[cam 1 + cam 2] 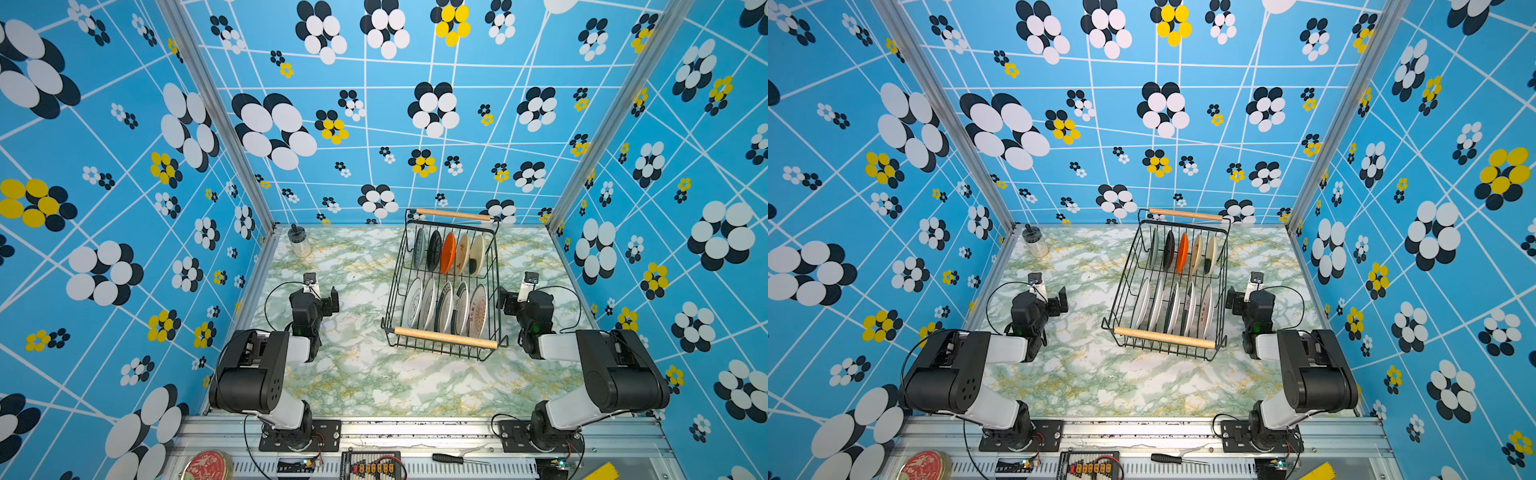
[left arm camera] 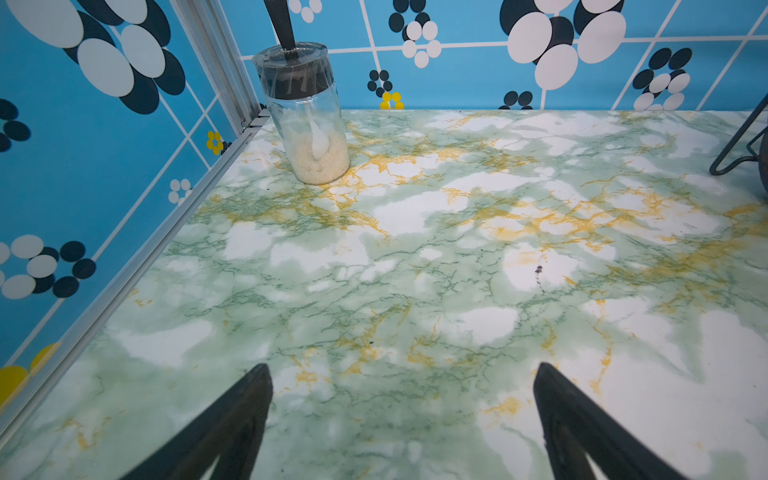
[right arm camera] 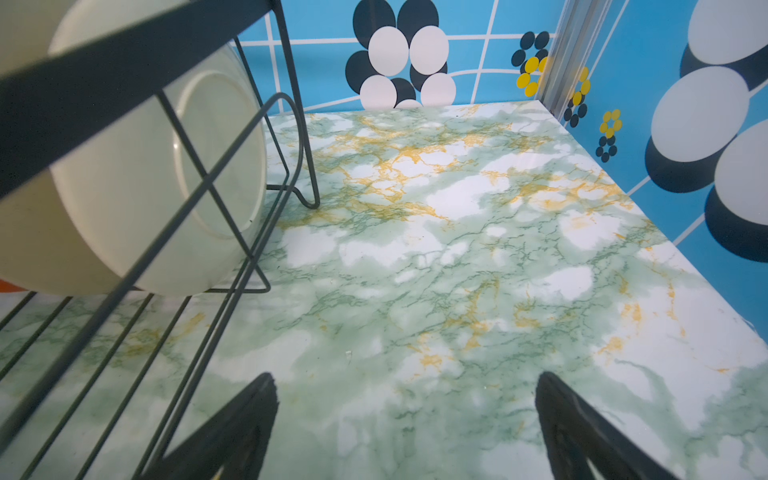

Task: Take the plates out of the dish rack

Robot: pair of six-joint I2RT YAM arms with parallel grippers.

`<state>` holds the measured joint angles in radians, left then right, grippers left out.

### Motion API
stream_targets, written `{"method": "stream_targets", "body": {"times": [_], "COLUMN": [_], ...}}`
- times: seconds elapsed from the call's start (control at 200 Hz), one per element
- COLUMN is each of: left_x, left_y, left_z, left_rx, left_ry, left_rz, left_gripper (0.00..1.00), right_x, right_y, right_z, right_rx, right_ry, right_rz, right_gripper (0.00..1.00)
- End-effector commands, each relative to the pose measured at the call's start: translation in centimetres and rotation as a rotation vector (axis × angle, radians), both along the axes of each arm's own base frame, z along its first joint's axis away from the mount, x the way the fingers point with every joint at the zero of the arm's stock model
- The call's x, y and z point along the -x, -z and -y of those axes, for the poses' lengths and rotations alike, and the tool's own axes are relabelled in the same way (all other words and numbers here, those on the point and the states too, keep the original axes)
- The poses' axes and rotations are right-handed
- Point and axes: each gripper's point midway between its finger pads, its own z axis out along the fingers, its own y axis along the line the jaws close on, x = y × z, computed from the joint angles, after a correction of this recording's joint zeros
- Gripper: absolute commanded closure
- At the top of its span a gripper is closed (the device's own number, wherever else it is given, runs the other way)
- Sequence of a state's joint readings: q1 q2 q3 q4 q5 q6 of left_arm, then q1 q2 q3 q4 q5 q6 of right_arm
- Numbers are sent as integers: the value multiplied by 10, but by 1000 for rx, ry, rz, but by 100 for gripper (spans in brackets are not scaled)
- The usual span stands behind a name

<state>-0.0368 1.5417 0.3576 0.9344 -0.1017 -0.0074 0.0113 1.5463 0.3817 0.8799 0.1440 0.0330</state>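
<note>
There is one rack (image 1: pixel 436 349) with two wooden handles (image 1: pixel 444 337). It holds ten plates (image 1: pixel 448 252): five small plates (image 1: pixel 434 251) in blue-grey, black, orange, tan and cream, and five large plates (image 1: pixel 478 311), white with dark rims. There is also one jar (image 1: pixel 299 242), one red tin (image 1: pixel 206 465) and one screwdriver (image 1: pixel 451 459).

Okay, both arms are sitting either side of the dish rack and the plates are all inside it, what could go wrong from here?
1. The plates stand on edge, packed close in two rows; reaching in for one might knock its neighbour.
2. The right hand, open, sits close beside the dish rack; a careless swing could snag the wires and drag it.
</note>
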Motion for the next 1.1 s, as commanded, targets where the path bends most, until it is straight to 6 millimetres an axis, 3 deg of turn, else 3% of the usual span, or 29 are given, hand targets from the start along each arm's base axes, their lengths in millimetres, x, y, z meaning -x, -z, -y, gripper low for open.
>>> {"method": "stream_targets", "body": {"times": [0.0, 0.45, 0.675, 0.895, 1.095], "left_x": [-4, -8, -16, 3, 20], "left_y": [-3, -12, -21, -39, -67], "left_z": [0, 2, 3, -8, -5], "left_rx": [15, -7, -6, 46, 149], "left_ry": [0, -4, -22, -114, -151], "left_rz": [2, -13, -155, -145, -250], "left_gripper": [1, 1, 1, 1, 1], "right_x": [-4, -2, 3, 7, 22], "right_y": [-6, -8, -25, -37, -73], "right_z": [-1, -2, 8, 3, 10], "right_rx": [7, 6, 5, -30, -133], "right_ry": [1, 0, 62, 48, 143], "right_rz": [25, 34, 20, -71, -111], "right_gripper": [1, 1, 1, 1, 1]}}
